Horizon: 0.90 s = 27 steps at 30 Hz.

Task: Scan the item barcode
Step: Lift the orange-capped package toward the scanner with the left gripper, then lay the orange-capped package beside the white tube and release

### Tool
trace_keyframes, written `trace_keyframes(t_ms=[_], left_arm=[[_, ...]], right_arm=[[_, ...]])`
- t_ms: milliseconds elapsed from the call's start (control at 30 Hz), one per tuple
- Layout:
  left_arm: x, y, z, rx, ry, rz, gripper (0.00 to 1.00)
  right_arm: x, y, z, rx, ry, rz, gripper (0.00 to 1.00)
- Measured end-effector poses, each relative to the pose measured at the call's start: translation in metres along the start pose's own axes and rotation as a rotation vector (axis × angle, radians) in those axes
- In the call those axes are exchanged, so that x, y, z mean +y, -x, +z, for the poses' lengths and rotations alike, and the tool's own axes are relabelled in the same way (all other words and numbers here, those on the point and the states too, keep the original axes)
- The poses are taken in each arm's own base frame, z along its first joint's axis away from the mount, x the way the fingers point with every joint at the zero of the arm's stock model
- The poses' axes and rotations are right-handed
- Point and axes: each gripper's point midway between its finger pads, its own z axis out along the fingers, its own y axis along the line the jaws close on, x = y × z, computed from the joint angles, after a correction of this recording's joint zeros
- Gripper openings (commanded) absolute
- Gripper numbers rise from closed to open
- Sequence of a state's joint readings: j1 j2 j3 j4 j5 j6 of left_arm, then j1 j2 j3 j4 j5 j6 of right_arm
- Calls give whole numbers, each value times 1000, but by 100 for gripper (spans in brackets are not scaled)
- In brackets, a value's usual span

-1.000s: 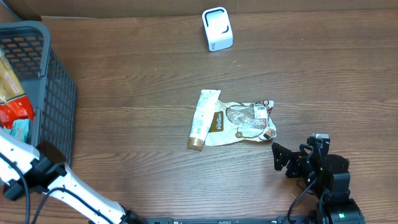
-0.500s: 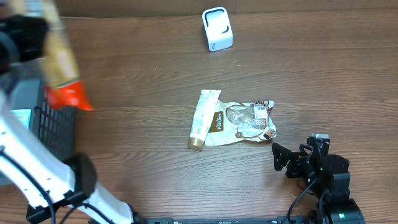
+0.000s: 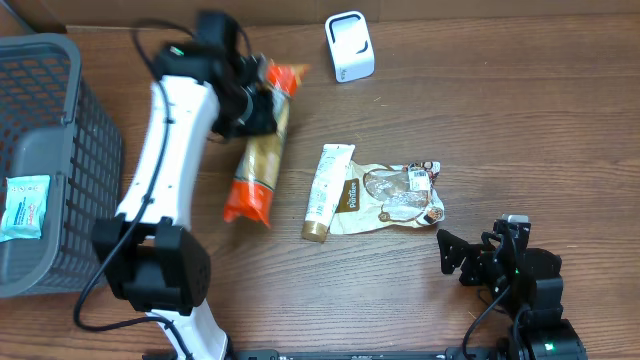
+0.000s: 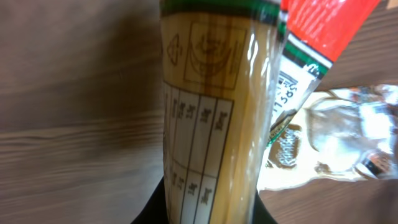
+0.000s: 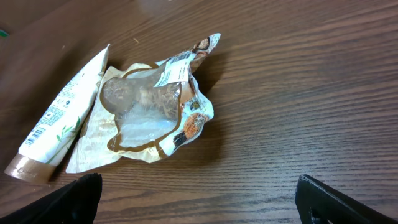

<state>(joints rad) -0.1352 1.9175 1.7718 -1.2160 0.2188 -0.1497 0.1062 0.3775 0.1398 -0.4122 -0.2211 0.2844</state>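
- Long clear packet of pale yellow spaghetti with red ends (image 3: 262,150): it hangs over the left-centre of the brown wooden worktop (image 3: 520,130), one red end up toward the far edge, the other low and nearer the robot. Whether that low end touches the wood I cannot tell.
- Nearest, the right tool (image 3: 447,252) is released, jaws spread wide with nothing between them. It sits low just beside the crumpled pouch, probably parked out of the way.
- A little further in lie a cream squeeze tube with a bronze cap (image 3: 325,190) and a crumpled clear-and-brown foil pouch (image 3: 395,198), touching each other, flat on the wood. They look set down there, apart from the basket.
- To the left, a grey plastic mesh basket (image 3: 95,160) holds a pale blue sachet (image 3: 25,207), likely the stock of things to scan.
- Beyond the tube, the left tool (image 3: 255,105) is clenched on the packet's upper part, so most of its length hangs free and its printed faces can be turned.
- In the left wrist view a printed table faces the lens. A white strip with digits sits near the red end and may be the barcode.
- Farthest, a small white box scanner (image 3: 349,46) stands near the back edge. The packet's upper end is near it but apart, and laying the packet down looks like the step in hand.
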Motion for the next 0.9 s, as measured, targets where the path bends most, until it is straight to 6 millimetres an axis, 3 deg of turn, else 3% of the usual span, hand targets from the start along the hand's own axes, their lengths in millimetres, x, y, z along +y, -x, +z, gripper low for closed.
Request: trace_keyframes(t_ms=[233,267,300,333,367,533,600,700,833,900], left_arm=[[7,-26,77,13,70,-105,6],[6,-33,86,20,78,-109,16],[4,-38,93,27,82,-107,55],[0,-49,102,44,88,-104,73],[-2,-52,105,50,89,-102,84],[-10,-51,100,51,84,-98,93],[-9,-45,88,54,86,-113,94],[-8,-18,53,2,77,-122,96],[0,32,-29,-163,53,-124,100],[11,48,-87,-270,52,-126,100]], right_arm=[[0,0,0,0,0,0,100],[0,0,0,0,0,0,100],[0,0,0,0,0,0,100],[0,0,0,1,0,0,100],[0,0,0,0,0,0,100],[0,0,0,0,0,0,100],[0,0,0,1,0,0,100],[0,0,0,1,0,0,100],[0,0,0,1,0,0,100],[0,0,0,1,0,0,100]])
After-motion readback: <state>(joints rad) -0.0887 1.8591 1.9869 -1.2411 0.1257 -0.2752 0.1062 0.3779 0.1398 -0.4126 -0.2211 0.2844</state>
